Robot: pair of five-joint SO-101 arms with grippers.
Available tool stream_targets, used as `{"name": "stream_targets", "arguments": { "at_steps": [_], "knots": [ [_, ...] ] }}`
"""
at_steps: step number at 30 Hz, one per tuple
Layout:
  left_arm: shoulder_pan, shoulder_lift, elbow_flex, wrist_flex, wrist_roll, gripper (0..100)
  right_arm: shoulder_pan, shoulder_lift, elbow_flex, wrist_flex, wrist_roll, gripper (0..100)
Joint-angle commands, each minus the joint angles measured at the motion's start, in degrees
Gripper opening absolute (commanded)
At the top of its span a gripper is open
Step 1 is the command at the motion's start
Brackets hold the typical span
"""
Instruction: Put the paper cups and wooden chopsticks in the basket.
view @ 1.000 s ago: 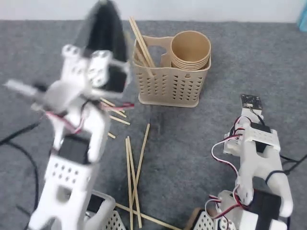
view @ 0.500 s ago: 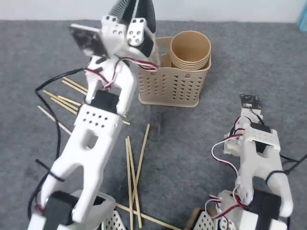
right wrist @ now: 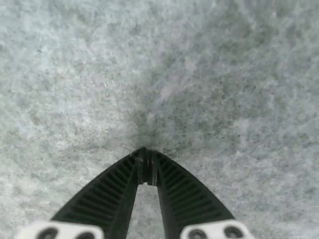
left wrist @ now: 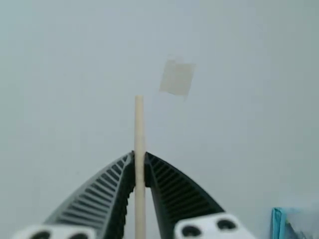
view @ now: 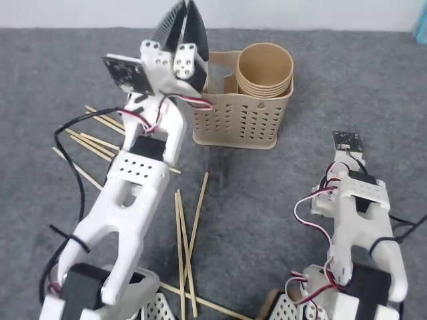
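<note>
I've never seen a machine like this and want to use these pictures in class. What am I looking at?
Two small white robot arms sit side by side. The high view looks down on both; each other picture comes from a camera on one arm's wrist. The left gripper is shut on one wooden chopstick, raised near the basket, which holds stacked paper cups. The right gripper is shut and empty over the grey mat. More loose chopsticks lie on it.

Table (view: 320,87) covered in fuzzy grey felt, with a plain pale wall (view: 300,13) running along the back. Small squarish patch (left wrist: 177,77) stuck on that wall, plus a bit of something blue (view: 421,27) poking in at the right edge.
</note>
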Motion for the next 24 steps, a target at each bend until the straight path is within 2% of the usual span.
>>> {"name": "stream_targets", "arguments": {
  "at_steps": [1, 5, 12, 17, 20, 24],
  "knots": [
    [-0.53, -4.84, 2.33, -1.41, 0.0, 1, 0.22, -2.07, -0.09, -0.48, 0.53, 1.6],
    [-0.53, -9.49, 5.93, 0.88, 0.0, 2, 0.22, -2.07, -0.09, -0.57, 0.53, 1.6],
    [-0.53, -18.29, 6.46, 16.97, 0.0, 21, 0.22, -2.07, -0.09, -0.66, 0.53, 1.6],
    [-0.88, -25.67, 6.37, 25.67, 0.09, 23, 0.22, -2.07, -0.09, -0.66, 0.53, 1.6],
    [-4.75, -32.53, 6.37, 32.79, 0.09, 23, 0.22, -2.07, -0.09, -0.66, 0.53, 1.6],
    [-13.63, -42.64, 6.2, 48.62, -0.09, 23, 0.22, -1.98, -0.09, -0.66, 0.44, 1.6]
  ]
}}
